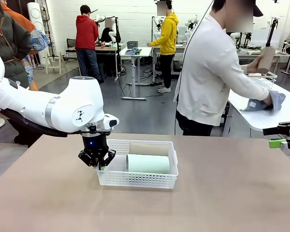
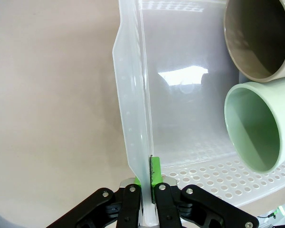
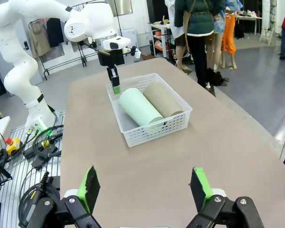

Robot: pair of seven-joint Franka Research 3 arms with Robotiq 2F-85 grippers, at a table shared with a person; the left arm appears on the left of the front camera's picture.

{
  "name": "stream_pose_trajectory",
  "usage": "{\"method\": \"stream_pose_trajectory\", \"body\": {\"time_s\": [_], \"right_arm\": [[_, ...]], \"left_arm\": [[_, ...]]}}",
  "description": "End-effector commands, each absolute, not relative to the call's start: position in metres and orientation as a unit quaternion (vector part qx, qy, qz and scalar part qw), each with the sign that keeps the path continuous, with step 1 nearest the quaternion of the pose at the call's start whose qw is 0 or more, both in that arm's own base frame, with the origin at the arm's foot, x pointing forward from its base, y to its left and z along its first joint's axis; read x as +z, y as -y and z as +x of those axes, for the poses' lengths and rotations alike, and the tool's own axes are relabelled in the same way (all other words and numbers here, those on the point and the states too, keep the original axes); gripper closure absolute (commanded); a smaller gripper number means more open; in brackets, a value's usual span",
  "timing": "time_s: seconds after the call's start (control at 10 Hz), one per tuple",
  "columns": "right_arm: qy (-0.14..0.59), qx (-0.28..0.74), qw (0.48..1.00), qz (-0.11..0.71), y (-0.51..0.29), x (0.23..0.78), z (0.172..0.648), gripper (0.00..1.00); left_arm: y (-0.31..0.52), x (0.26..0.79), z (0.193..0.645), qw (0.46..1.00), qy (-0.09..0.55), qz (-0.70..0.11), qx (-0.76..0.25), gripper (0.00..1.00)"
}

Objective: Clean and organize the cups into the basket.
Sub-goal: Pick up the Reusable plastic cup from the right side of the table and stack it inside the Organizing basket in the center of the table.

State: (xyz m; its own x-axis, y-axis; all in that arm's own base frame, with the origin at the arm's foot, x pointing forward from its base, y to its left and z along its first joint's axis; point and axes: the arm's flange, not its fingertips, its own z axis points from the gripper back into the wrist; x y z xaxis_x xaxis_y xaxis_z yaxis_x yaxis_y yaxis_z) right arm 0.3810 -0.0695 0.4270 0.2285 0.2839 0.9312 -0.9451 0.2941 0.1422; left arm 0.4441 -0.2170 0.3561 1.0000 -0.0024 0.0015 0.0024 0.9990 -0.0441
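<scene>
A pale mint tumbler [image 1: 148,164] and a tan-brown tumbler [image 1: 149,148] lie side by side in the white plastic lattice basket [image 1: 135,180]. The left gripper [image 1: 99,166] clamps its end wall; the right gripper [image 3: 145,185] has its jaws apart.

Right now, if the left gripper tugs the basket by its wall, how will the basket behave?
The basket looks thin-walled and translucent, so it will probably flex where the left gripper pinches its wall. It seems light and should slide on the smooth table. The green cup and tan cup lie on their sides and may roll a little inside.
</scene>
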Motion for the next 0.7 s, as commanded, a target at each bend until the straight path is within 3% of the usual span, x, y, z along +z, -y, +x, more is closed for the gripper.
{"method": "stream_pose_trajectory", "body": {"time_s": [0.0, 0.6], "right_arm": [[0.427, 0.454, 0.679, 0.389, 0.0682, 0.4281, 0.3820, 0.00], [0.427, 0.454, 0.679, 0.389, 0.0682, 0.4281, 0.3820, 0.00]], "left_arm": [[0.2178, 0.3593, 0.4438, 1.000, 0.005, -0.024, -0.001, 1.00], [0.2178, 0.3593, 0.4438, 1.000, 0.005, -0.024, -0.001, 1.00]]}}
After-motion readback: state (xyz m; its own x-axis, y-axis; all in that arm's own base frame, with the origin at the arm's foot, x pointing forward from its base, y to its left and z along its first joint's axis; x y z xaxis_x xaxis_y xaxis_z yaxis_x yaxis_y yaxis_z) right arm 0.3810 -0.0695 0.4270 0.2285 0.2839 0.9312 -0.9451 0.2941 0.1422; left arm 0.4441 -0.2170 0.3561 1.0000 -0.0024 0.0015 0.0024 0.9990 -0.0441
